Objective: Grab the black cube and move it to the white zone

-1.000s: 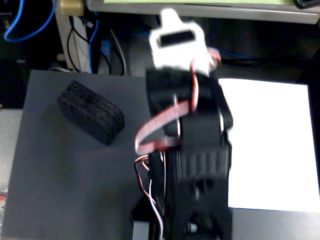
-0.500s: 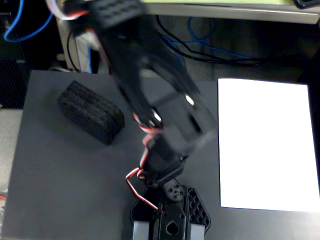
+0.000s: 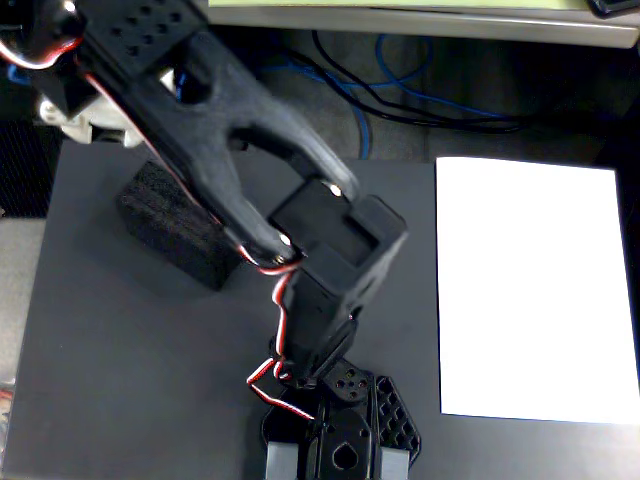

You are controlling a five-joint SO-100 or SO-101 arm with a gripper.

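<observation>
The black cube (image 3: 170, 232) is an oblong black foam block lying on the dark grey mat at the upper left. The arm crosses over its right end and hides part of it. The white zone (image 3: 535, 290) is a large white paper sheet on the right side of the mat, with nothing on it. My arm's base sits at the bottom centre of the fixed view, well to the right of and below the block and left of the sheet. My gripper holds nothing that I can see. The arm runs off the picture at the upper left, so the jaw gap does not show.
The dark grey mat (image 3: 130, 380) covers the table. Blue and black cables (image 3: 400, 95) lie on the dark floor beyond the mat's top edge. A pale desk edge (image 3: 420, 20) runs along the top. The arm's base (image 3: 80, 110) sits at the bottom centre.
</observation>
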